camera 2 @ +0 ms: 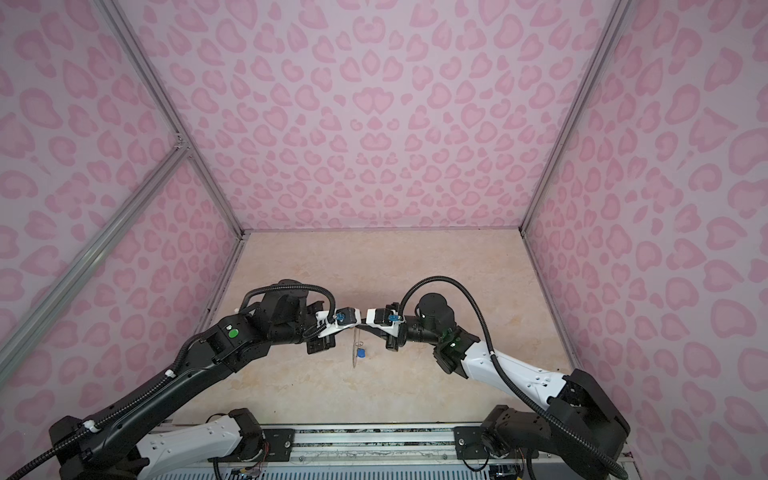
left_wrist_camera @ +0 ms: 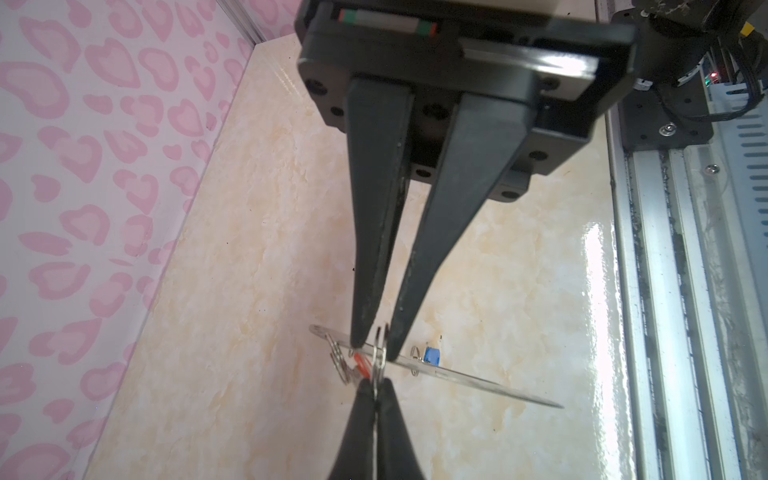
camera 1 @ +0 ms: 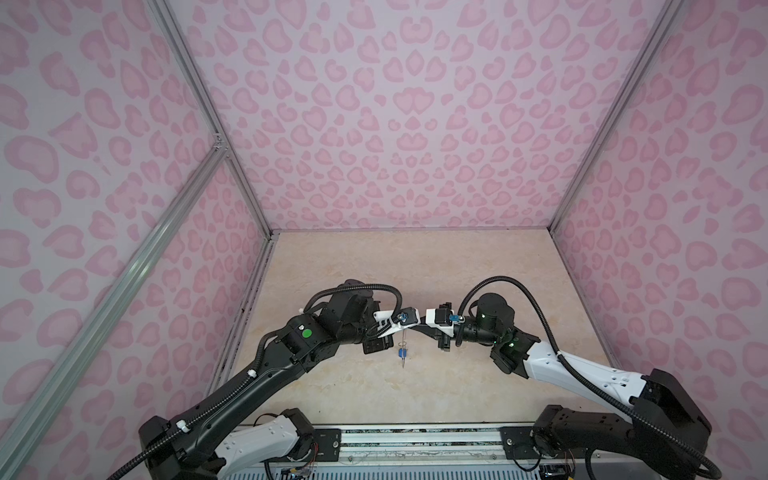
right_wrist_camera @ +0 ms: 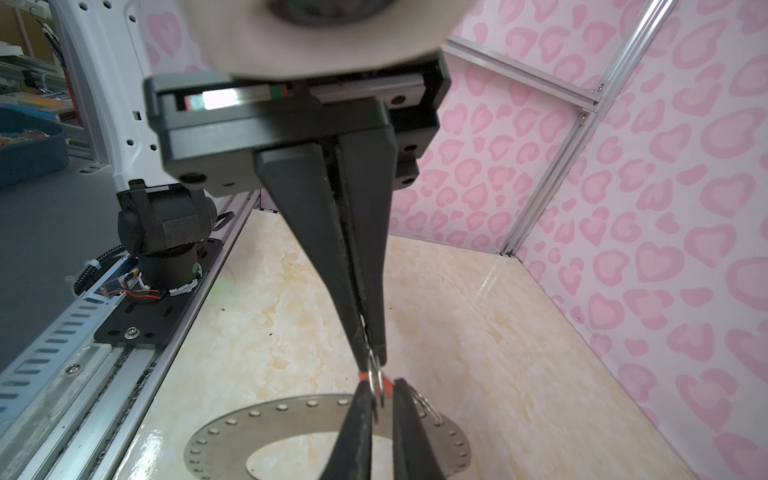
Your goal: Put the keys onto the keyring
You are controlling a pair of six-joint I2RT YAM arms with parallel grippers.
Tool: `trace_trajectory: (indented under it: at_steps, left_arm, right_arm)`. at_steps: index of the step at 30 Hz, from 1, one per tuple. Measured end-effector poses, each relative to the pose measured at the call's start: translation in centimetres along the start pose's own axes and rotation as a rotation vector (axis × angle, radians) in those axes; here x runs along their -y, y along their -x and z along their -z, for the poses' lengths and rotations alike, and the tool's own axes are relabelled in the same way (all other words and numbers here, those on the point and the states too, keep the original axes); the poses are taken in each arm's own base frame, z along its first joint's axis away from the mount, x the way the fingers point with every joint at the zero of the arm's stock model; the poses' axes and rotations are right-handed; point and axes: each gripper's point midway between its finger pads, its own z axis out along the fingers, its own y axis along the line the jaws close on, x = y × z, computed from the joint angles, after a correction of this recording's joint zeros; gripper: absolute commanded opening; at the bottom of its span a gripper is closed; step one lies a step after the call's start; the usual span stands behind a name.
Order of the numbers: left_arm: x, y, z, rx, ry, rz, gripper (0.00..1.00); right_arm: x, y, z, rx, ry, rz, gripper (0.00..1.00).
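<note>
You're in a pink heart-print enclosure (camera 1: 374, 124) over a beige marble-look table (camera 1: 457, 266). Your left arm (camera 1: 232, 386) and right arm (camera 1: 582, 370) reach in and meet nose to nose mid-table. The keyring (camera 1: 402, 343) is up off the table between them, upright, and shows edge-on as a thin line in both top views. The right wrist view has it face-on, with a wide hole and tiny holes round the rim. Your left gripper (left_wrist_camera: 374, 347) is clamped at the keyring's upper rim and holds it in the air. Its tips are shut on a wire loop (left_wrist_camera: 377, 357) standing between them. Your right gripper (right_wrist_camera: 371, 359) comes in from the opposite side with its fingers slightly apart, closing around that same wire loop. The red-orange tag (left_wrist_camera: 362, 368) sits right at the pinch, just beside the loop and the rim; its key blade is too crowded to make out. The blue tag (left_wrist_camera: 432, 356) lies against the keyring's face further along the rim, next to another small loop. Can't tell if it's hooked on.
</note>
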Motion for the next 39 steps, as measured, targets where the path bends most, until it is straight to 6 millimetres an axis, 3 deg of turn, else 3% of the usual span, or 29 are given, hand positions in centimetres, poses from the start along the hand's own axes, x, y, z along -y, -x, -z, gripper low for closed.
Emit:
trace_trajectory:
  at_steps: [7, 11, 15, 20, 26, 39]
  left_arm:
    - [0.1, 0.0, 0.0, 0.001, -0.002, -0.001, 0.03]
    - [0.0, 0.0, 0.0, -0.001, 0.0, -0.001, 0.03]
    - [0.0, 0.0, 0.1, 0.003, 0.008, -0.005, 0.28]
    - [-0.2, -1.2, 0.6, 0.017, 0.067, 0.03, 0.44]
    - [0.3, -2.6, 0.3, 0.064, 0.104, 0.113, 0.45]
    - [0.9, -2.2, -1.0, 0.193, 0.092, 0.235, 0.43]
  right_arm:
    - [-0.1, 0.4, -0.1, 0.02, 0.01, -0.008, 0.09]
    - [-0.2, 0.4, -0.2, 0.027, 0.022, -0.01, 0.0]
    - [-0.2, 0.3, -0.3, 0.026, 0.017, -0.011, 0.0]
    - [-0.2, 0.6, 0.0, 0.031, 0.009, -0.011, 0.0]
    - [-0.2, 0.5, 0.0, 0.03, 0.009, -0.029, 0.0]
    - [0.1, 1.1, 0.0, 0.059, 0.0, -0.038, 0.0]
